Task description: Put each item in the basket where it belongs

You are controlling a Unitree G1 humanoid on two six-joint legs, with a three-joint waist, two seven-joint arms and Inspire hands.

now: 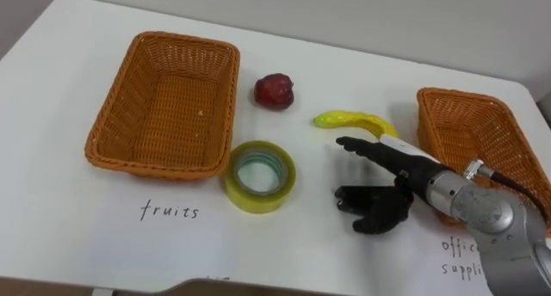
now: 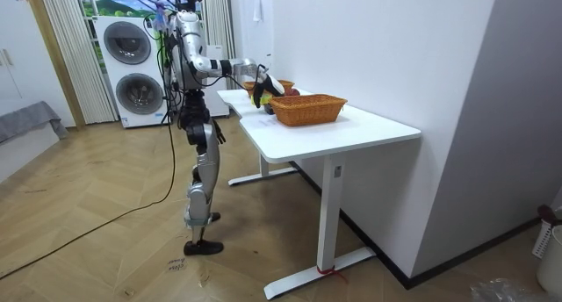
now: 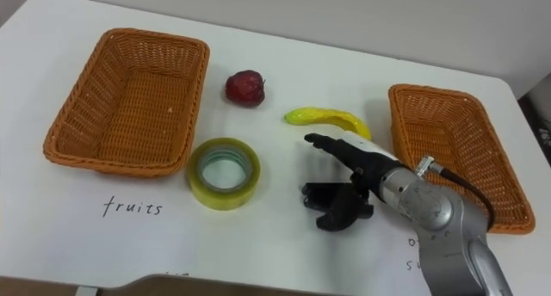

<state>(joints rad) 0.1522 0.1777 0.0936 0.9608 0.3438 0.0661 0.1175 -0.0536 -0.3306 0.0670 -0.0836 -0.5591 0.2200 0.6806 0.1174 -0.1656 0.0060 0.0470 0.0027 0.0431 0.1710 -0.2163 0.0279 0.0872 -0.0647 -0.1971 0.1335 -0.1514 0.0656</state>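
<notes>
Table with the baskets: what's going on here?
The robot stands at the table with its right hand open and empty, reaching out just short of the banana. The apple, banana and tape lie loose on the table between the fruits basket and the right basket. Both baskets are empty, so nothing is sorted yet.

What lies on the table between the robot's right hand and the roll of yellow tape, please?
A black, stapler-like object: in both eye views it lies on the white table at the right hand, with one end toward the tape roll.
</notes>
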